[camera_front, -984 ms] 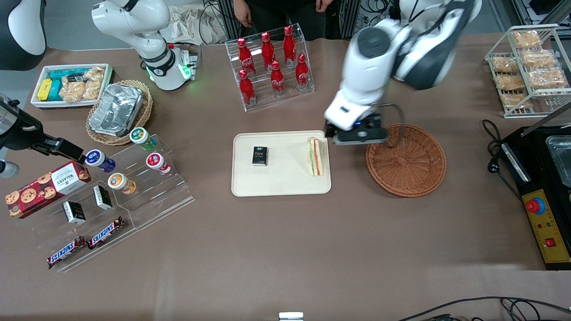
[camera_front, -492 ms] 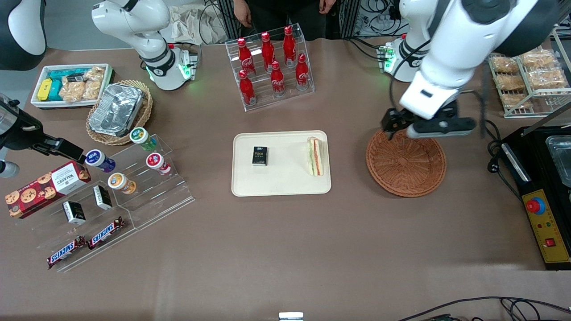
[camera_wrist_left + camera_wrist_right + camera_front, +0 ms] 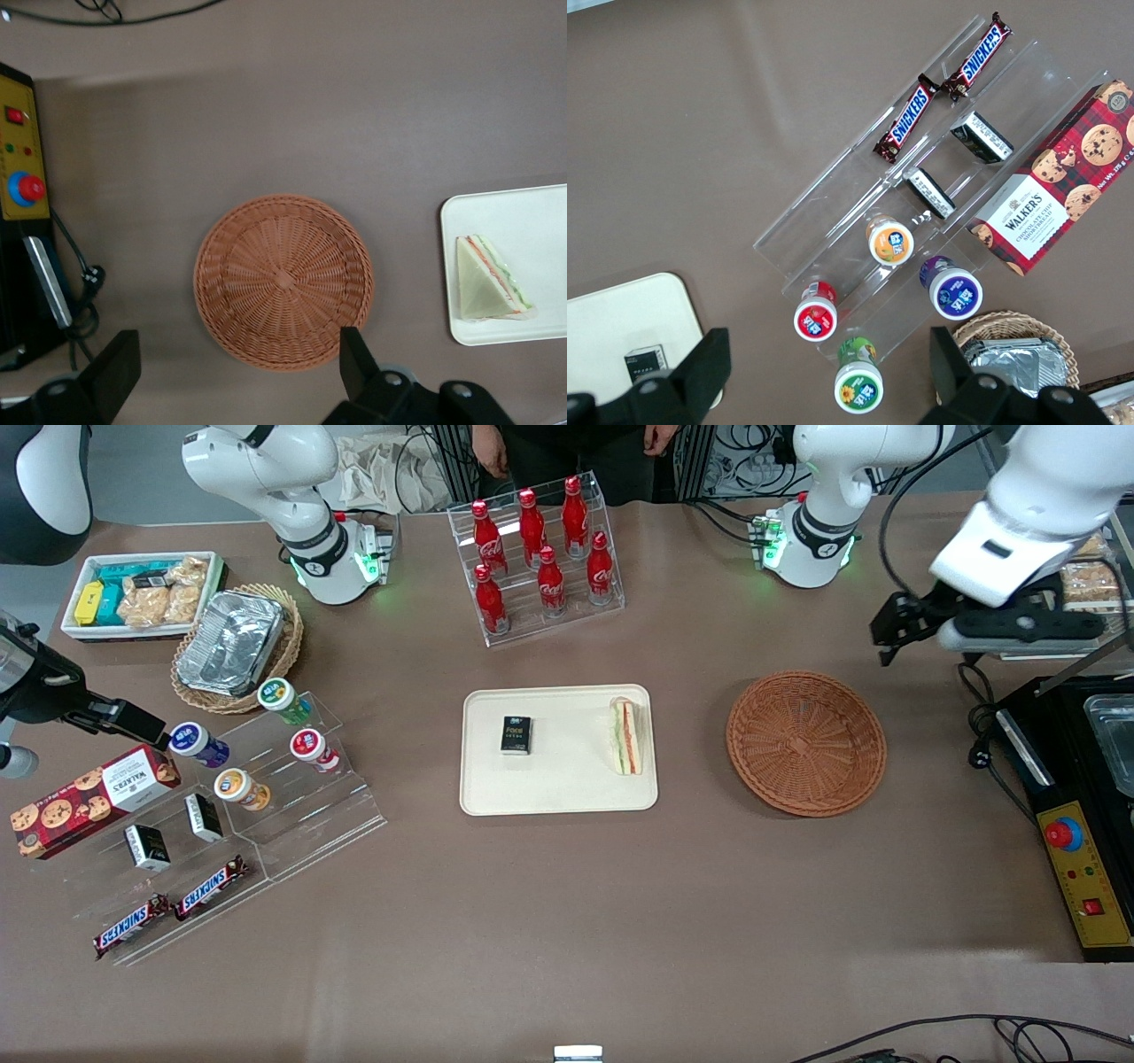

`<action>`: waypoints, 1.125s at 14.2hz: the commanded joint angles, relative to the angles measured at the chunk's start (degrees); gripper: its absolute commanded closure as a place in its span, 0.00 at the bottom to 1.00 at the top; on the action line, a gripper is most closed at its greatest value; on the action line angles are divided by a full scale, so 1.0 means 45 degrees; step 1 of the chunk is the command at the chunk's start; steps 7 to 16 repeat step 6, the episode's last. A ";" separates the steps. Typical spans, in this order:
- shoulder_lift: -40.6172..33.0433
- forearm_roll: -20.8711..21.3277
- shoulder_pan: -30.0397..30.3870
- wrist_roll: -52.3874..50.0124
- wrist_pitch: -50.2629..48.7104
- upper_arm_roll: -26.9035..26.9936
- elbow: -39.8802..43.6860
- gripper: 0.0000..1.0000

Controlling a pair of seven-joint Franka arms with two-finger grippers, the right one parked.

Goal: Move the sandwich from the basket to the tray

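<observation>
high front view and down-facing left wrist view share basket.

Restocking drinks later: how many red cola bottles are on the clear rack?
6 red cola bottles, all upright on the clear rack: three on the upper step, three on the lower. The gripper is far off, past the basket.

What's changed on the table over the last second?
The gripper, open and empty, pulled away from the tray's edge, passed over the basket and now hangs toward the working arm's end of the table. The sandwich stayed on the tray; the basket stayed empty.
</observation>
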 commanded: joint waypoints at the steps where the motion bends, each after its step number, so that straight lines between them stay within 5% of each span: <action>1: 0.0539 0.0046 -0.0240 0.0281 -0.0248 0.0097 0.0926 0.00; 6: 0.1889 0.0105 -0.0260 0.0320 -0.0268 0.0098 0.1926 0.00; 16: 0.1889 0.0105 -0.0260 0.0320 -0.0268 0.0098 0.1926 0.00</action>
